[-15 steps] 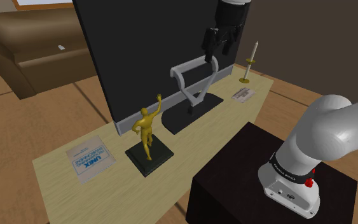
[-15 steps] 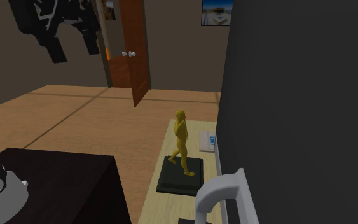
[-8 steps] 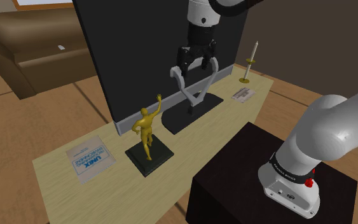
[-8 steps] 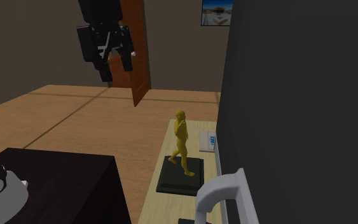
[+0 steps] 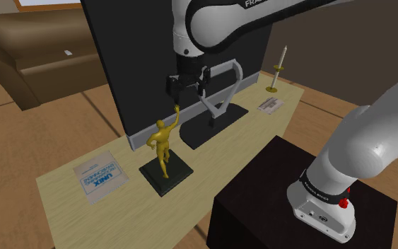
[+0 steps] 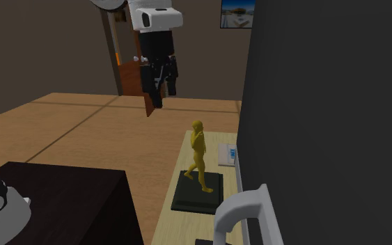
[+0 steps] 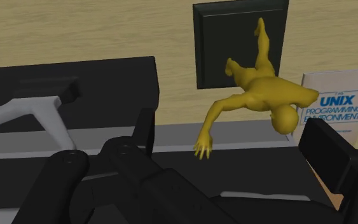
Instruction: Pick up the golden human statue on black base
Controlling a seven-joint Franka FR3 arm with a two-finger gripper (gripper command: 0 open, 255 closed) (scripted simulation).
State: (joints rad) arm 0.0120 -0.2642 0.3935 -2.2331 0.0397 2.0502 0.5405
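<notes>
The golden human statue [image 5: 163, 145] stands upright on its square black base [image 5: 166, 174] on the light wooden desk [image 5: 70, 209], one arm raised. My black gripper [image 5: 185, 90] hangs open just above that raised hand, touching nothing. In the second exterior view the gripper [image 6: 161, 97] is higher than the statue [image 6: 199, 156] and toward that view's left. From the wrist camera the statue [image 7: 260, 89] lies ahead between the spread fingers [image 7: 142, 130], its hand reaching toward the gripper [image 7: 234, 145].
A big black screen [image 5: 141, 56] on a grey stand [image 5: 218, 95] rises right behind the statue. A Unix book [image 5: 100, 177] lies at the desk's left, with a candlestick [image 5: 278, 71] and small card [image 5: 269, 105] far right. A brown sofa [image 5: 27, 49] sits beyond.
The arm has swung down and toward the shoulder view's left, bringing the open gripper from high over the screen's stand to just above the statue's raised hand. The statue has not moved.
</notes>
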